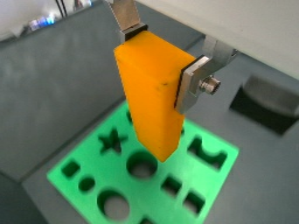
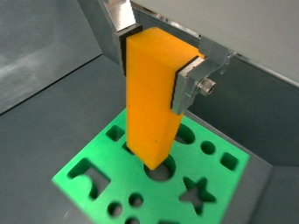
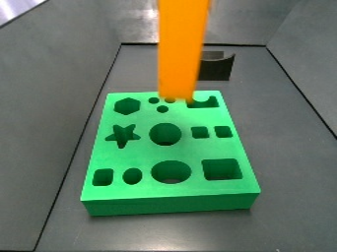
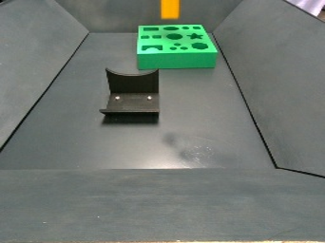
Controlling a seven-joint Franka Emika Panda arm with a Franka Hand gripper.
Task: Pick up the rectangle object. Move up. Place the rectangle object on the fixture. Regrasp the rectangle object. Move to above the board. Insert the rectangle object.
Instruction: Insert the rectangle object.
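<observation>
My gripper (image 1: 162, 57) is shut on the rectangle object (image 1: 152, 96), a smooth orange-yellow block that hangs upright from its upper end; both wrist views show this, and the gripper (image 2: 156, 66) has one silver finger (image 2: 190, 85) on each side of the block (image 2: 155, 96). The block's lower end hovers above the green board (image 1: 87, 166), near a round hole (image 2: 162, 166). In a side view the block (image 3: 182, 44) stands over the board's (image 3: 171, 202) far part and the gripper is out of frame. The other side view shows only the block's lower end (image 4: 170, 9) above the board (image 4: 203, 59).
The black fixture (image 4: 129, 95) stands on the dark floor well apart from the board, and it also shows behind the board in a side view (image 3: 218, 64). Dark sloping walls enclose the work area (image 4: 38, 85). The board has star, hexagon, round and square holes (image 3: 122, 135).
</observation>
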